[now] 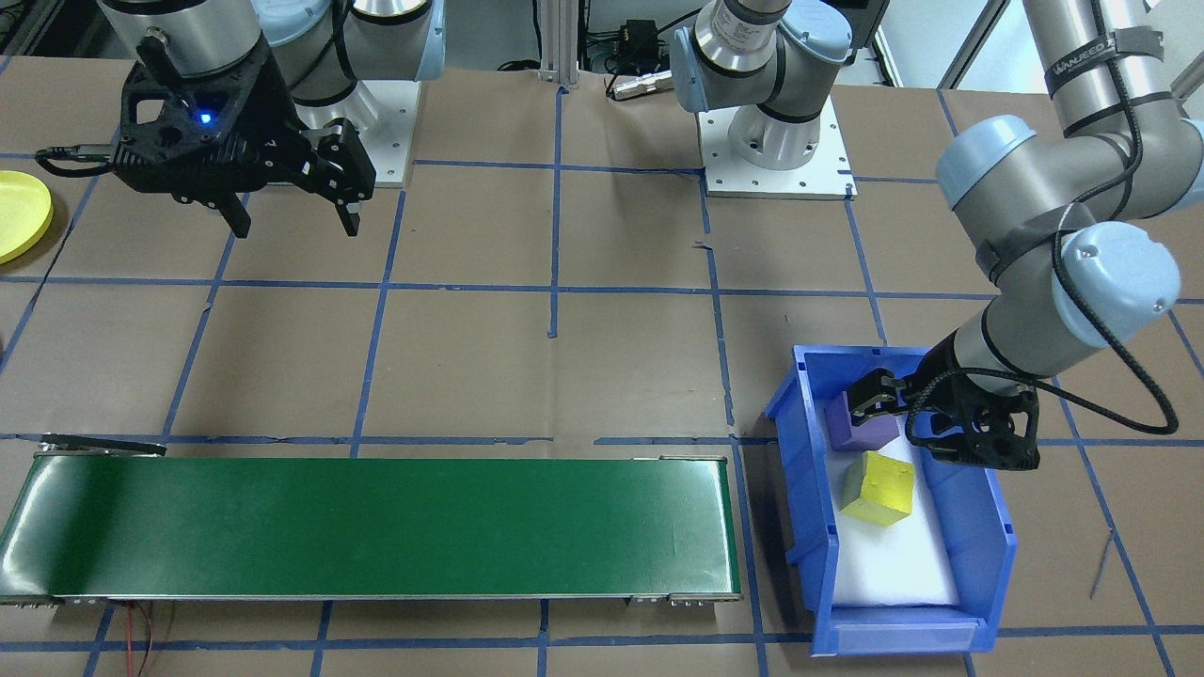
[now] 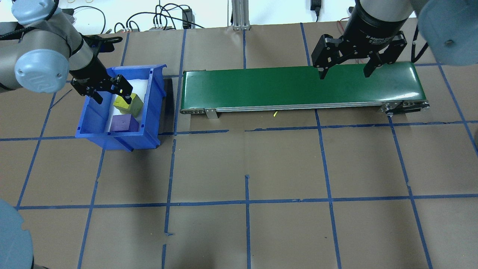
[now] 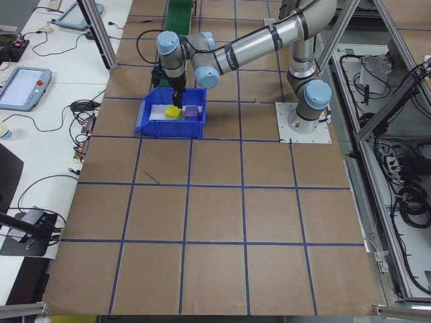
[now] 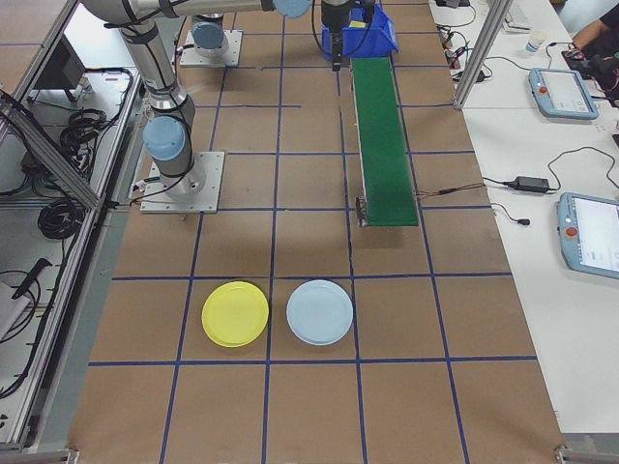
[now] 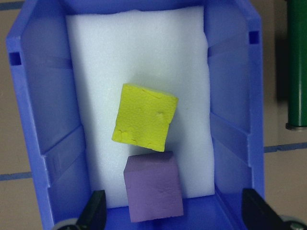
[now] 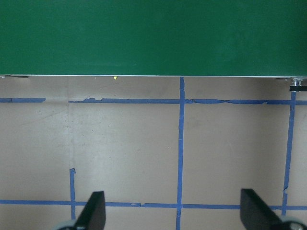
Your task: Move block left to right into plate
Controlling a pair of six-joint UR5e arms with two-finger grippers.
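Below the open left hand [image 5: 172, 218], blocks [image 5: 145, 121].

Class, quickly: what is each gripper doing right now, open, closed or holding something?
Left gripper: open, holding nothing, over the blocks in the blue bin.
Right gripper: open, holding nothing, above the table beside the green belt.

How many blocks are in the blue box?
2. The yellow block lies in the middle of the blue box on white foam. The purple block sits right beside it, nearer the open left tool. Nothing else seems hidden there.
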